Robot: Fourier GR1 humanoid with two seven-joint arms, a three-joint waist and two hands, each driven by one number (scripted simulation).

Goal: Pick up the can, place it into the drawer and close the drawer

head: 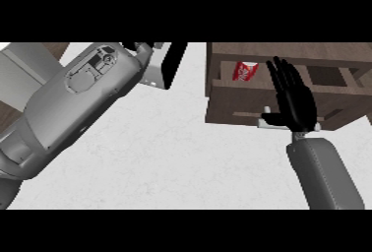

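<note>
Can (245, 71) lies inside the open drawer (240, 106) at upper right of the head view, red-and-white label up, toward the back left of the cavity. It sits apart from any hand, so I judge placement done.

Right hand (294, 101) is over the drawer front, fingers straight and together pointing away from the robot, thumb out to the side near the pale handle (266, 123). It holds nothing. A flat hand at the front panel suits a push; closing looks like the step in hand.

Left hand (156, 56): mostly hidden at the top edge behind the large grey forearm; cannot tell its finger state.

Worktop (167, 162) is pale and speckled.

Risk: a lying can may roll when the drawer moves.
</note>
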